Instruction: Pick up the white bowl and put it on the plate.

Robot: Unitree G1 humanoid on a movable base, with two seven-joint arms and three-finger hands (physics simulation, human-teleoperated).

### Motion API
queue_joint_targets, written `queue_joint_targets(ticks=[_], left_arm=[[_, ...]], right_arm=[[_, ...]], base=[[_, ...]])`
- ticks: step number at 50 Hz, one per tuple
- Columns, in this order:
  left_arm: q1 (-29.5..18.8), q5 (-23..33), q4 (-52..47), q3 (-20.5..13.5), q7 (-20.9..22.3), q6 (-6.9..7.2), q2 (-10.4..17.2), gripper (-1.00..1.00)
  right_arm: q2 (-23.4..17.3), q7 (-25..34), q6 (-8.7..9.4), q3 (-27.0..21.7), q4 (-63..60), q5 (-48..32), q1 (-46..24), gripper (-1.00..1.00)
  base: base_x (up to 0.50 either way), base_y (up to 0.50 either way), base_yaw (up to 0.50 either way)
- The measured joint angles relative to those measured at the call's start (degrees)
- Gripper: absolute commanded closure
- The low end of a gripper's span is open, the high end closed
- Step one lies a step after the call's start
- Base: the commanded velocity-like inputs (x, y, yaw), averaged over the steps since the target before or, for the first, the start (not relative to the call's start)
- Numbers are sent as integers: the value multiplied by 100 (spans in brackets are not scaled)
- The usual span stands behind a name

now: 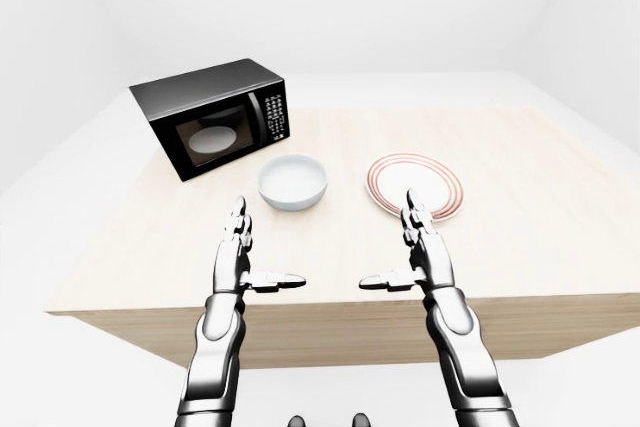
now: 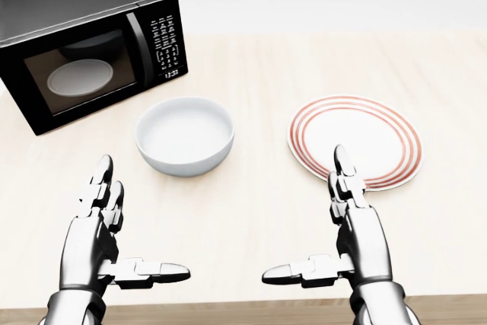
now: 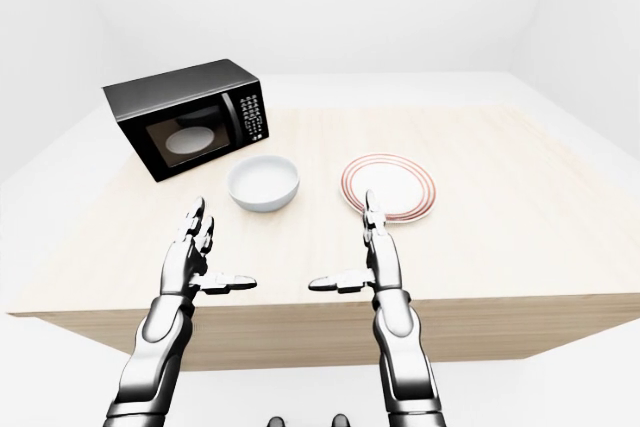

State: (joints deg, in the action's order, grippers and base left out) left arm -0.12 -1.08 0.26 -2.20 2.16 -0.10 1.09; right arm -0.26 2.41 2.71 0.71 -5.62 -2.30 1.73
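Both hands empty, fingers spread, thumbs pointing inward: left hand (image 2: pixel 103 245), right hand (image 2: pixel 346 237), hovering low in head view over wooden table (image 2: pixel 251 203). White bowl (image 2: pixel 184 135) sits on the table beyond the left hand, well apart from it; red-ringed plate (image 2: pixel 354 142) to its right. Bowl looks rigid, glazed, likely slippery and breakable; best gripped at rim. Microwave (image 2: pixel 91 43) farthest; its display digits small but readable.
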Motion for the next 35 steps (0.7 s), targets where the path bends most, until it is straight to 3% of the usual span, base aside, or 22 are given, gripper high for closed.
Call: queue_joint_targets(ticks=[25, 35], left_arm=[[0, 0, 0, -1, 0, 0, 0, -100], [1, 0, 0, -5, -1, 0, 14, -100]], right_arm=[[13, -2, -21, 37, 41, -35, 6, -100], [31, -6, 31, 37, 81, -1, -26, -100]], base=[[0, 32, 0], [0, 0, 0]])
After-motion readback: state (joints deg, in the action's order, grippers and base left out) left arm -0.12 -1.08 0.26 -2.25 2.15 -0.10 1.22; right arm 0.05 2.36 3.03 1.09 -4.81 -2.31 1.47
